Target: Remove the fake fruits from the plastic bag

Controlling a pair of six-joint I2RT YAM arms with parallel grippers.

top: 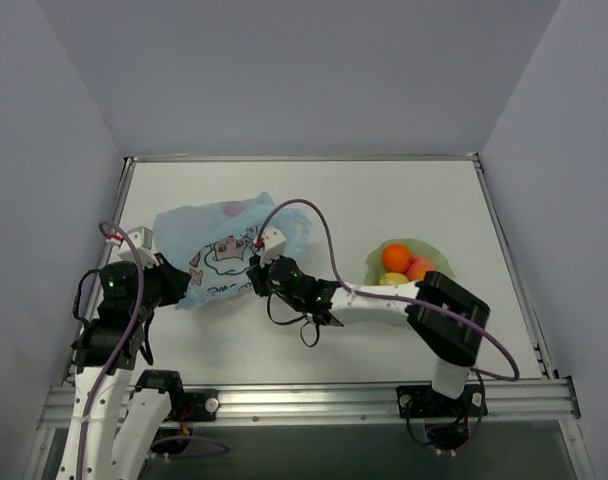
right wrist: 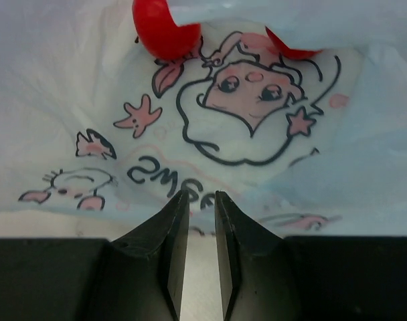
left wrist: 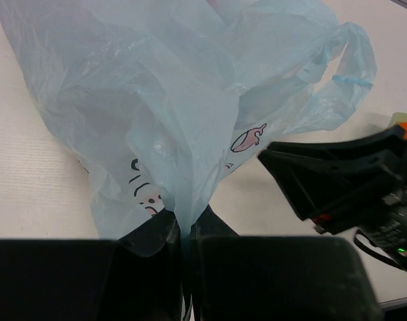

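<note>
Left fingers (left wrist: 150, 249) clamp the plastic bag (left wrist: 190, 114) — right fingers (right wrist: 171, 231) nearly closed at its edge, grip unclear.

The left arm (top: 109, 340) and the right arm (top: 384, 300) are white with chunky black joints. A purple cable (top: 319, 215) loops along each one. A tiny green light (top: 294, 273) glows on each wrist. The fingers (right wrist: 170, 261) are black, smooth and pointed.
</note>
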